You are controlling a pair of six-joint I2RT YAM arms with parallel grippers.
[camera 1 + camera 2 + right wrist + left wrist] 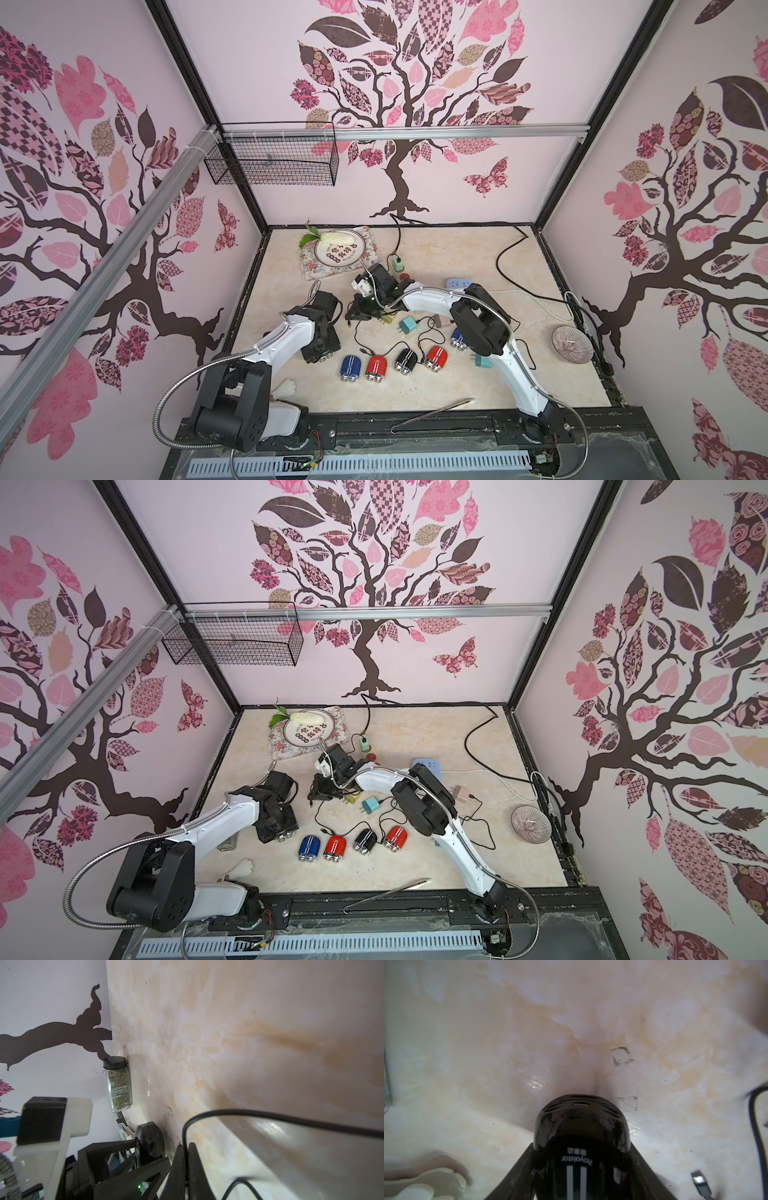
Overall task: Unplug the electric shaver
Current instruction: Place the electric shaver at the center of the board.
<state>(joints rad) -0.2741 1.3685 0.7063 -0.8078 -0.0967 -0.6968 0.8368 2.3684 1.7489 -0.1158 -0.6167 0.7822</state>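
My left gripper [581, 1153] is shut on a black electric shaver [581, 1130] with white stripes, one finger on each flank, low over the marble table. The shaver's charging slot [581, 1103] faces away and has nothing in it. A loose metal cable plug [699, 1182] lies on the table beside it. In both top views the left gripper [326, 353] [282, 832] sits at the left of the row of shavers. My right gripper [186, 1147] is shut on a thin black cable [270, 1118]. It hovers mid-table [354, 316] [316, 796], apart from the held shaver.
Other shavers lie in a row: blue [351, 368], red [376, 368], black [405, 359], red [435, 357]. Charger bricks [409, 324], tangled cables and a blue power strip [459, 284] are behind them. Also here: tray [309, 266], bowl [572, 344], tongs [436, 411], parsley jar [118, 1086].
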